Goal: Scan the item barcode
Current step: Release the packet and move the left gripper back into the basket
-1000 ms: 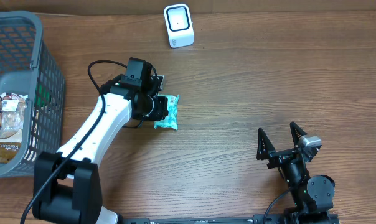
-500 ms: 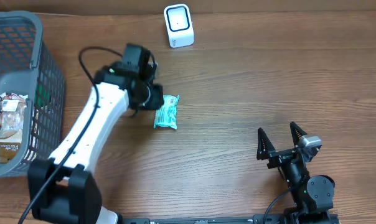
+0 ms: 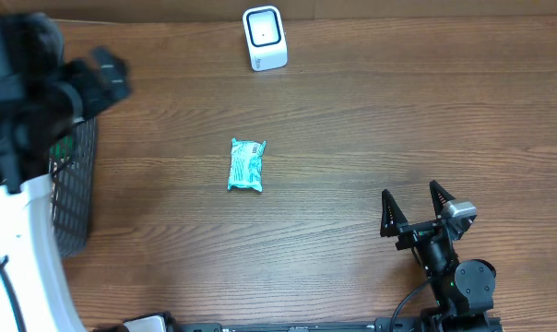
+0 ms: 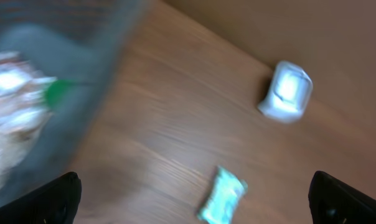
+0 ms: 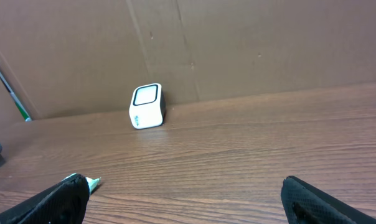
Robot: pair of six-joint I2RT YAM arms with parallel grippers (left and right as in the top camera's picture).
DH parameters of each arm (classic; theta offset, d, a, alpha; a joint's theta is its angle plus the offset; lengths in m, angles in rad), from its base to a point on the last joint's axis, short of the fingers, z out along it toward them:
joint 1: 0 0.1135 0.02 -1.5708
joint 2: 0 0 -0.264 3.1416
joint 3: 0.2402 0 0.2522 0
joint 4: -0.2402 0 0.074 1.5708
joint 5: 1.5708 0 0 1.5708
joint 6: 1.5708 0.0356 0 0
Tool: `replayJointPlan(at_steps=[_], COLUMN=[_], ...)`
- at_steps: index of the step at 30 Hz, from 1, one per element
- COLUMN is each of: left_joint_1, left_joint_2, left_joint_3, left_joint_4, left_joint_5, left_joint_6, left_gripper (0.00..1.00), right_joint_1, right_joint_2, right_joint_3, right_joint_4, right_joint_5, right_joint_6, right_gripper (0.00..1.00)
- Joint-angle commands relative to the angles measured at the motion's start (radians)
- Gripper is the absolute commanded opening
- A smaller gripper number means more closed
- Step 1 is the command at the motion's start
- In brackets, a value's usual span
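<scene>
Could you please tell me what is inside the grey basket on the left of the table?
The left wrist view shows blurred pale packets and something green inside the basket. From overhead the left arm covers its interior.

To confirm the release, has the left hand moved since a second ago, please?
Yes: the left hand went left, away from the scanner, toward the basket.

The left arm (image 3: 25,235) has a long white shell with a thin black cable (image 3: 0,267) running along it. Its top part is black and looks blurry. The right arm (image 3: 444,263) is all black, with a round joint (image 3: 472,281), a small grey box (image 3: 458,210) on top and a curly black wire (image 3: 409,300) below. The right gripper (image 3: 410,192) has two black fingers (image 3: 387,214), thin and pointy like little triangles.
</scene>
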Motion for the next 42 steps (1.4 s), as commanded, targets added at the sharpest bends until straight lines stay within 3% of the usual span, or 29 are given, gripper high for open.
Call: replayJointPlan(at_steps=[1, 6, 15, 22, 30, 35, 42], left_joint_1=[0.155, 0.361, 0.518, 0.531, 0.529, 0.521, 0.486], left_joint_2=[-0.016, -0.006, -0.006, 0.051, 0.158, 0.227, 0.354], left_joint_3=[0.011, -0.062, -0.382, -0.520, -0.520, -0.520, -0.520], left_joint_4=[-0.024, -0.008, 0.191, 0.356, 0.443, 0.524, 0.586], left_joint_5=[-0.097, -0.098, -0.080, -0.065, -0.057, 0.110, 0.157], left_joint_6=[-0.117, -0.113, -0.011, 0.251, 0.330, 0.442, 0.468], left_gripper=[1.00, 1.00, 0.95, 0.97, 0.88, 0.89, 0.90], right_joint_1=[-0.003, -0.003, -0.003, -0.003, -0.003, -0.003, -0.003], right_joint_2=[-0.003, -0.003, -0.003, -0.003, -0.003, -0.003, -0.003], right_joint_3=[-0.011, -0.011, -0.011, -0.011, -0.011, -0.011, -0.011], right_joint_4=[0.004, 0.004, 0.004, 0.004, 0.004, 0.004, 0.004], right_joint_5=[0.008, 0.009, 0.008, 0.009, 0.008, 0.008, 0.008], right_joint_6=[-0.005, -0.005, -0.005, -0.005, -0.005, -0.005, -0.005], right_gripper=[1.00, 1.00, 1.00, 1.00, 1.00, 1.00, 1.00])
